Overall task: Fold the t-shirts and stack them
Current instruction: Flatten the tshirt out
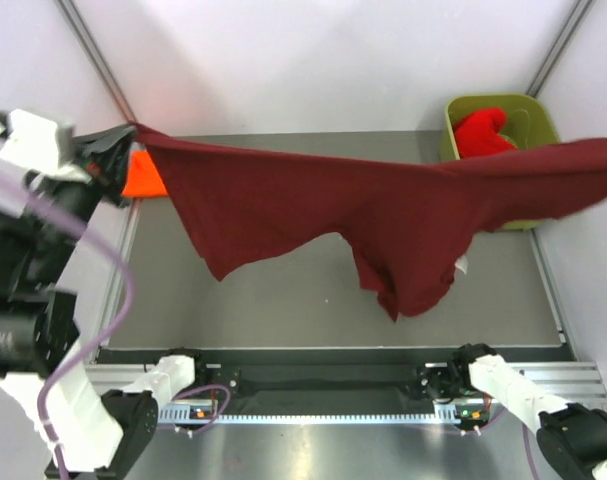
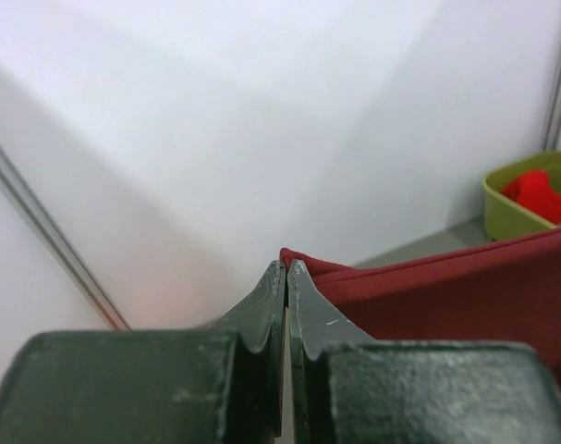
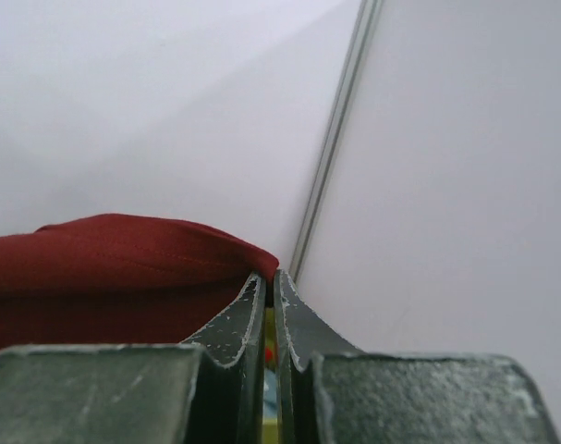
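Top external view: my left end effector (image 1: 118, 152) and right end effector (image 3: 269, 276) each clamp the dark maroon cloth t-shirt (image 1: 383, 200) aloft.

The stretched maroon t-shirt (image 1: 383, 200) curtains the middle, open bench (image 1: 283, 310) lies nearer, and a green tub (image 1: 535, 118) blocks the far-right corner.

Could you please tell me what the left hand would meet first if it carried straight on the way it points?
Probably the white wall: beyond the maroon t-shirt edge pinched in the left hand, nothing else shows ahead, though depth is unclear.
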Robot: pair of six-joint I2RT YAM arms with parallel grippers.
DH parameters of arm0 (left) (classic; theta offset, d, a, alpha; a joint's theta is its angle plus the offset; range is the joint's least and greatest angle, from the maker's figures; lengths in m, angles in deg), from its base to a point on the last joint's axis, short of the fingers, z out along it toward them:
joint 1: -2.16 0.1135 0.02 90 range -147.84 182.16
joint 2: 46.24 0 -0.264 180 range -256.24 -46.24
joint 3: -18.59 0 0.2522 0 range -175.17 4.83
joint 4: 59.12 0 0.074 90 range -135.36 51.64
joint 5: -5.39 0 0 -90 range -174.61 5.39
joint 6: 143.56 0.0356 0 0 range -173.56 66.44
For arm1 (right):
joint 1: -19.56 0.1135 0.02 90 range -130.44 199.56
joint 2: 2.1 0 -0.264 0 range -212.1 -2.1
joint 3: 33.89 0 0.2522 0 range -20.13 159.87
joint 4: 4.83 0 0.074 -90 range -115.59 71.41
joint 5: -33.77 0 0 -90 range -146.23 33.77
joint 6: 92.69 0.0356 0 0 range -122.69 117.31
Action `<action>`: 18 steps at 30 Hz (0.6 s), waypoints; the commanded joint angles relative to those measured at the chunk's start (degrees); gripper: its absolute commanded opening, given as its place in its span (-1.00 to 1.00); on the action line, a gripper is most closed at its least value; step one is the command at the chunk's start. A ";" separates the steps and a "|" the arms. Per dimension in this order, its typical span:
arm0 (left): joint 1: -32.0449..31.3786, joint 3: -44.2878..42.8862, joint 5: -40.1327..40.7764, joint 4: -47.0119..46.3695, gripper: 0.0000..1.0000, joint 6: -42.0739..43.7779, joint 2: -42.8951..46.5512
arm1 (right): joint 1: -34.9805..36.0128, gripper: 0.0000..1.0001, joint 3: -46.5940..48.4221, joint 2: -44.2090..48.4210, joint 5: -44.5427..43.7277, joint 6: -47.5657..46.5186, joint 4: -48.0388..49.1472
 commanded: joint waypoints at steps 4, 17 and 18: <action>0.73 -1.20 9.37 -4.02 -1.00 2.06 1.69 | -1.18 -1.00 4.65 0.66 -2.28 -0.37 1.65; 0.73 24.89 2.27 -16.93 -1.00 13.92 -9.64 | 0.23 -1.00 -26.17 -9.33 -5.90 -10.22 28.63; 0.73 27.09 1.65 -18.16 -1.00 14.10 -10.78 | 0.14 -1.00 -27.86 -11.10 -5.28 -9.96 30.12</action>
